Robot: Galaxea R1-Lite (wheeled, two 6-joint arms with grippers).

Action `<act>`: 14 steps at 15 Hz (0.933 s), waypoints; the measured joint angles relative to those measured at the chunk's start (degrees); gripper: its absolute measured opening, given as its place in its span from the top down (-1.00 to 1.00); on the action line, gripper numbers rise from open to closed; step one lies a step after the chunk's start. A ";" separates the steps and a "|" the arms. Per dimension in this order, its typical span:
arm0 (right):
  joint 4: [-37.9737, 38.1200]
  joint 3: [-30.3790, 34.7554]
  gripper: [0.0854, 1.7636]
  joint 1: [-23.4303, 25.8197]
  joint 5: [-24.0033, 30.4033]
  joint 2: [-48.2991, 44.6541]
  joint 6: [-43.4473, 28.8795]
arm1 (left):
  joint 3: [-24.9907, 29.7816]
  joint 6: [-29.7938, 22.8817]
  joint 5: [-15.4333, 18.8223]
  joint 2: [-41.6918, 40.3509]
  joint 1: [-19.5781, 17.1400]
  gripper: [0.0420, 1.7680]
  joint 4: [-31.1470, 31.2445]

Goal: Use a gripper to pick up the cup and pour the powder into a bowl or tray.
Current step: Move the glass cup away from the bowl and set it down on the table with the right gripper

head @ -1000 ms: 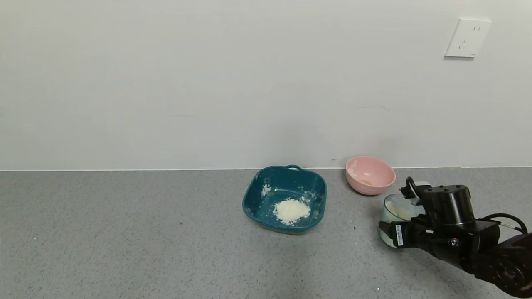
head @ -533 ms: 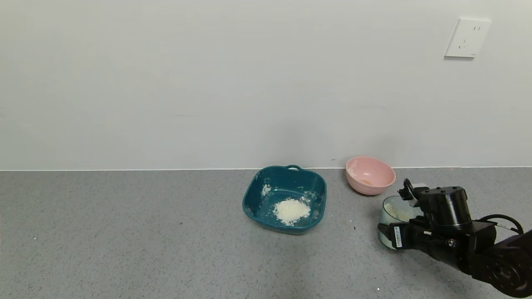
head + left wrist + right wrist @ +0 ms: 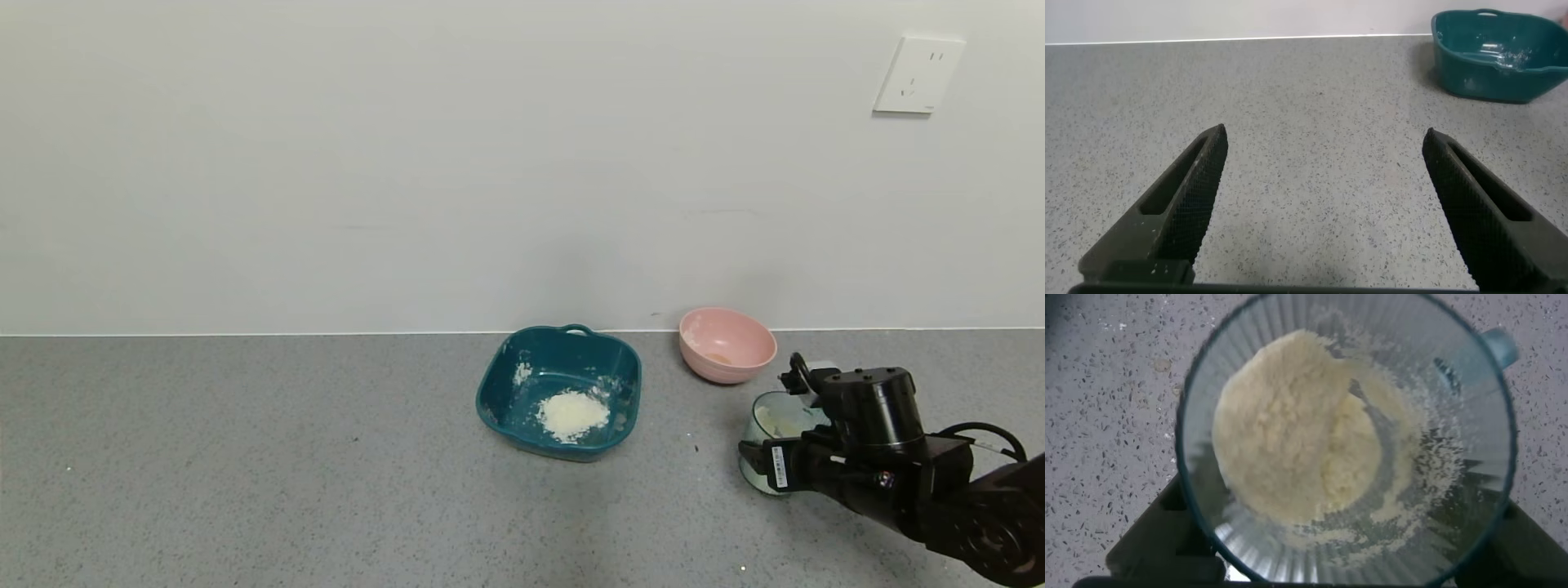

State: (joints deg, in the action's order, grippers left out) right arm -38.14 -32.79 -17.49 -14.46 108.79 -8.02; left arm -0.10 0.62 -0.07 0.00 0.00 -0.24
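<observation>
Cup [image 3: 772, 431] upright on grey counter [image 3: 245, 457], right of teal basin [image 3: 558, 390] and just in front of pink bowl [image 3: 726, 344]; powder [image 3: 1298, 429] inside. Right gripper [image 3: 780, 457] fingers opening around cup sides. Versus a second ago, cup and gripper sit lower. Left gripper [image 3: 1323, 204] spread wide, holding nothing.

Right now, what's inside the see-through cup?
The cup holds a clump of off-white powder, with crumbs stuck on its ribbed walls. The cup's bottom under the clump is covered.
</observation>
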 joint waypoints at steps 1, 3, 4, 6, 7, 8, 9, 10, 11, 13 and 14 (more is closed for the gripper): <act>-0.02 0.00 -0.73 -0.06 0.02 -0.07 -0.02 | 0.00 0.00 0.00 0.00 0.00 -0.94 -0.02; 0.02 0.00 -0.77 -0.11 0.05 -0.24 0.00 | 0.00 0.00 0.00 0.00 0.00 -0.94 0.00; 0.13 0.00 -0.79 -0.15 0.05 -0.38 -0.05 | 0.00 0.00 0.02 0.00 0.00 -0.94 -0.02; 0.41 0.35 -0.82 -0.17 0.05 -0.85 -0.07 | 0.00 0.00 0.00 0.00 0.00 -0.94 0.00; 0.52 0.72 -0.84 -0.22 0.02 -1.23 -0.07 | 0.00 -0.02 0.00 0.00 0.02 -0.94 0.00; 0.77 1.12 -0.85 -0.33 0.02 -1.68 -0.10 | 0.00 0.00 0.00 0.00 0.00 -0.94 -0.02; 0.94 1.57 -0.86 -0.33 0.02 -2.29 -0.10 | 0.00 0.00 0.00 0.00 0.00 -0.94 -0.02; 1.10 2.01 -0.87 -0.34 0.05 -3.02 -0.07 | 0.00 0.00 0.00 0.00 0.00 -0.94 -0.02; 1.16 2.54 -0.88 -0.37 0.05 -3.89 -0.05 | 0.00 0.00 0.00 0.00 0.00 -0.94 -0.02; 1.27 3.77 -0.89 -0.48 0.05 -5.97 -0.02 | 0.00 -0.02 0.00 0.00 0.00 -0.94 0.00; 1.35 4.46 -0.89 -0.48 -0.15 -7.08 0.01 | 0.00 0.00 0.00 0.00 0.00 -0.94 -0.02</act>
State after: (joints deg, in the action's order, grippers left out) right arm -36.79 -28.33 -17.97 -14.60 101.71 -8.01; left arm -0.10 0.62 -0.07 0.00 0.00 -0.27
